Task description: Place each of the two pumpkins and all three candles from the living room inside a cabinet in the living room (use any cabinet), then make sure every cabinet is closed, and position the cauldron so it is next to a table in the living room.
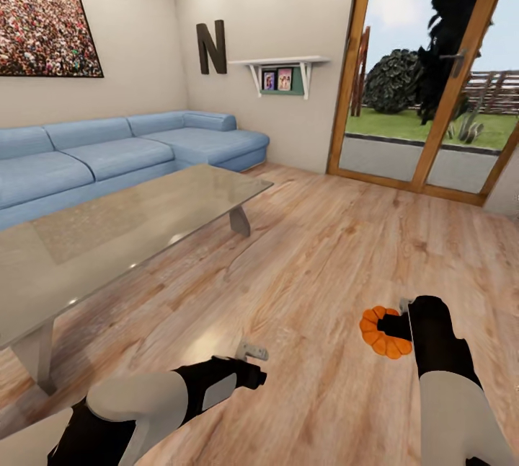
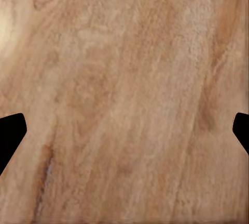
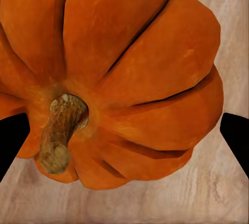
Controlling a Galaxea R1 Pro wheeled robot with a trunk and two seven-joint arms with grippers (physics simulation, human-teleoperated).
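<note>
One orange ribbed pumpkin is low over the wooden floor at the lower right. My right gripper reaches onto it from the right. In the right wrist view the pumpkin with its brown stem lies between the two black fingertips, which stand wide apart. That gripper holds the pumpkin, with no clear gap at either side. My left gripper hovers over bare floor at the lower middle; it is open with nothing between its fingers. Candles, cabinet and cauldron are out of view.
A long glass-topped table stands at the left, with a blue corner sofa behind it. Wood-framed glass doors at the right back lead to a garden. A wall shelf hangs beside them. Open wood floor lies between table and doors.
</note>
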